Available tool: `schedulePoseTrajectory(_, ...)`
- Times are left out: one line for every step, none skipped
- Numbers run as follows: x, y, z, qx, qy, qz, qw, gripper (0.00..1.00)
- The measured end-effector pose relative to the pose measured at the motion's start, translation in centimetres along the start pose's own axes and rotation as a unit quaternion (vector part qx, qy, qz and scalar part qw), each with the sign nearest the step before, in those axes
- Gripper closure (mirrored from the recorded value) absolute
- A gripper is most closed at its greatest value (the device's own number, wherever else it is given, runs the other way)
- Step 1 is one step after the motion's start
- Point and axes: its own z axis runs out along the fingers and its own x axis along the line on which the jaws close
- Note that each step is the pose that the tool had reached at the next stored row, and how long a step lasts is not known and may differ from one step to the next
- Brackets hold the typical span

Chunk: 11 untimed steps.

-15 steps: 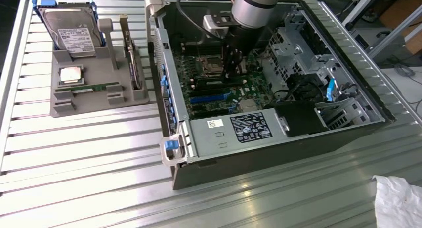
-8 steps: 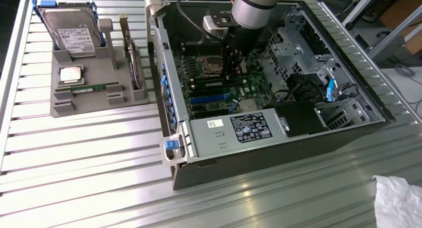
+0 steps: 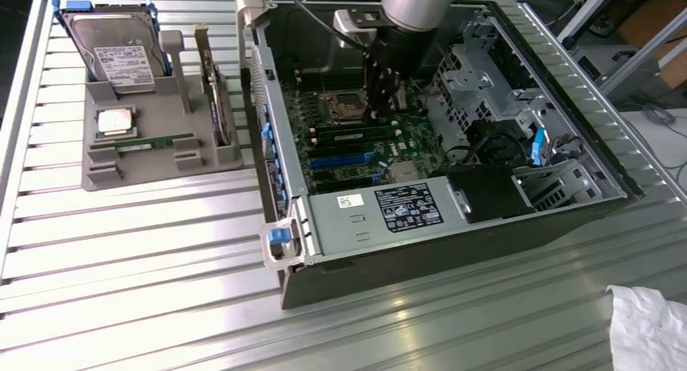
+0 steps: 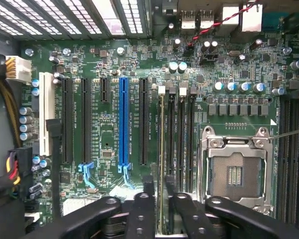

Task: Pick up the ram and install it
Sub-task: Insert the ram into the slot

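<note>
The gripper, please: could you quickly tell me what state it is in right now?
Gripper: nearly shut and closing, but holding nothing; the ram, the thin green stick, stands edge-on in a memory slot beside the empty processor socket.

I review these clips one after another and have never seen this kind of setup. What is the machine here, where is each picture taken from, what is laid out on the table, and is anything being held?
The machine is a single robot arm reaching down into an open computer case on a ribbed metal table. One picture comes from a camera off to the side; the other from a camera on the arm's wrist, looking down past the gripper at the green motherboard.

Beside the case, a grey holder carries spare parts: a hard drive, a square silver processor and one ram stick lying flat. A white cloth lies at the table's corner.

The gripper is holding nothing; between its nearly shut fingers a second, thin ram stick stands edge-on in a memory slot next to the empty processor socket.
</note>
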Motion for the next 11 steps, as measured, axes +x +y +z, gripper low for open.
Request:
schedulePoseTrajectory(0.0, 0.00, -0.01, 0.0000, 0.0002, 0.000, 1.0000, 0.88)
schedulePoseTrajectory(0.0, -0.13, -0.01, -0.0006, 0.0001, 0.000, 1.0000, 0.89)
schedulePoseTrajectory(0.0, -0.69, -0.04, -0.0032, 0.0002, 0.000, 1.0000, 0.89)
schedulePoseTrajectory(0.0, -1.61, -0.07, -0.0074, 0.0001, 0.000, 1.0000, 0.89)
schedulePoseTrajectory(0.0, -2.50, -0.11, -0.0106, 0.0002, -0.001, 0.9999, 0.89)
schedulePoseTrajectory(0.0, -3.00, -0.13, -0.0116, 0.0008, -0.001, 0.9999, 0.89)
schedulePoseTrajectory(0.0, -3.30, -0.23, -0.0119, 0.0014, -0.001, 0.9999, 0.89)
schedulePoseTrajectory(0.0, -3.48, -0.34, -0.0119, 0.0015, -0.001, 0.9999, 0.89)
schedulePoseTrajectory(0.1, -3.87, -0.82, -0.0119, 0.0018, -0.001, 0.9999, 0.89)
schedulePoseTrajectory(0.1, -4.11, -1.28, -0.0119, 0.0018, -0.001, 0.9999, 0.89)
schedulePoseTrajectory(0.1, -4.46, -1.54, -0.0120, 0.0018, -0.001, 0.9999, 0.89)
